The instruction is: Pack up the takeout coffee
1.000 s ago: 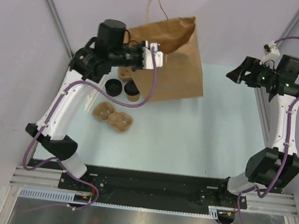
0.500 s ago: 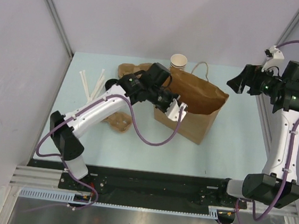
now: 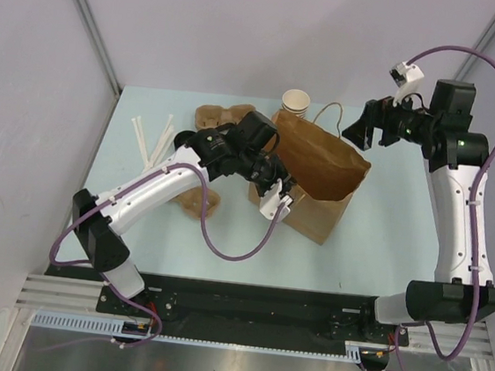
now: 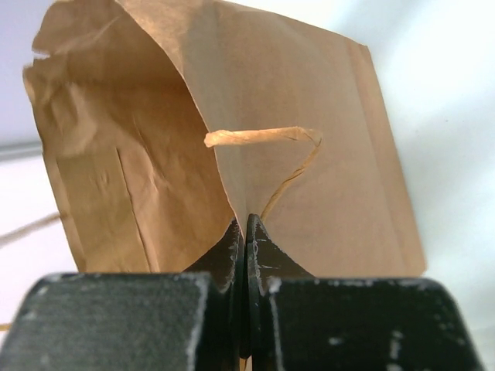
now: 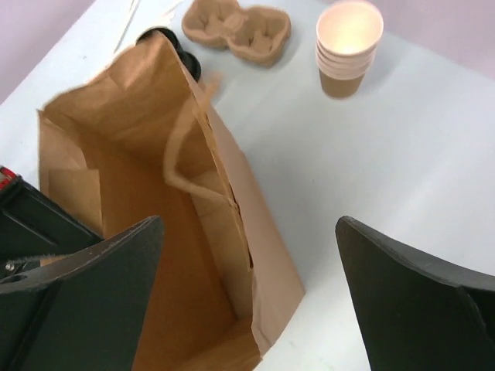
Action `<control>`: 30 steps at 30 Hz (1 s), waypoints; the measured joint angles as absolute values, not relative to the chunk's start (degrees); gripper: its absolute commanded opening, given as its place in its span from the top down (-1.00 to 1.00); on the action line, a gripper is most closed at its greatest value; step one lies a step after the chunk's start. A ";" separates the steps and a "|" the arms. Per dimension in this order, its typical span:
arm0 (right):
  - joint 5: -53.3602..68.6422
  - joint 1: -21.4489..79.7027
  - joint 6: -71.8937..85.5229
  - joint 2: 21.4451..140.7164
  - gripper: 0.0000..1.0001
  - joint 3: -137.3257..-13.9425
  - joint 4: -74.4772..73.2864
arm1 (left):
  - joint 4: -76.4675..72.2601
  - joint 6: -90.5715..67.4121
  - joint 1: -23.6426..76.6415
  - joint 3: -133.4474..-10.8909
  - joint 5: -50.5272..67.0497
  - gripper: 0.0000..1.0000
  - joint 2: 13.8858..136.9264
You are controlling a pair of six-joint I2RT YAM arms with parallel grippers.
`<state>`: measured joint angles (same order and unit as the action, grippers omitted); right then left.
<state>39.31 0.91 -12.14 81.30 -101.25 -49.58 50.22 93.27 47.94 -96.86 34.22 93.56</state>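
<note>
- Far left on the pale blue table lie thin white sticks. Beside them is a moulded tan pulp cup carrier. Neither carries any print.
- The takeout coffee is nowhere in plain sight. The right wrist view shows a round black edge just behind the bag's far rim. I cannot tell whether that is the lidded cup or a loose lid.
- Judging by its kind, the cup would be light, with thin paper walls that give under a squeeze and a lid that could pop off. A gentle hold round the body below the lid, kept upright, looks safest.
- The left gripper is pinched tight on the near rim of the brown kraft-paper bag, next to its twisted paper handle.
- The bag stands open and shows no logo or writing.
- A stack of lidless tan paper cups stands behind the bag, unprinted.
- The right gripper hangs just beyond the bag's far rim, spread wide and holding nothing.
</note>
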 measured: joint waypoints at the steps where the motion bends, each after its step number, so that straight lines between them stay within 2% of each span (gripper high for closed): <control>1: 39.35 1.19 -12.19 81.60 -0.99 -102.17 -49.47 | 50.39 94.41 47.92 -96.75 34.57 1.00 93.54; 11: 38.50 12.75 -15.66 86.54 -0.94 -117.47 -47.22 | 51.83 102.59 47.22 -96.29 36.93 1.00 92.99; 16: 37.85 18.85 -19.68 90.41 -0.91 -118.98 -46.44 | 51.79 105.12 47.09 -95.31 37.82 1.00 92.55; 19: 37.17 19.22 -22.33 94.13 -0.84 -118.98 -47.18 | 52.21 106.67 46.81 -94.91 37.89 1.00 92.20; 25: 36.16 17.26 -27.31 98.74 -0.57 -118.96 -52.49 | 53.71 109.21 46.22 -93.91 37.95 1.00 91.26; 30: 36.40 17.08 -29.98 98.85 -0.21 -118.98 -55.16 | 53.89 110.32 45.89 -92.68 38.17 1.00 89.89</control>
<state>36.40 17.08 -29.98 98.85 -118.98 -55.16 53.89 110.32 45.89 -92.68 38.17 89.89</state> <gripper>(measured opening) 0.688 0.014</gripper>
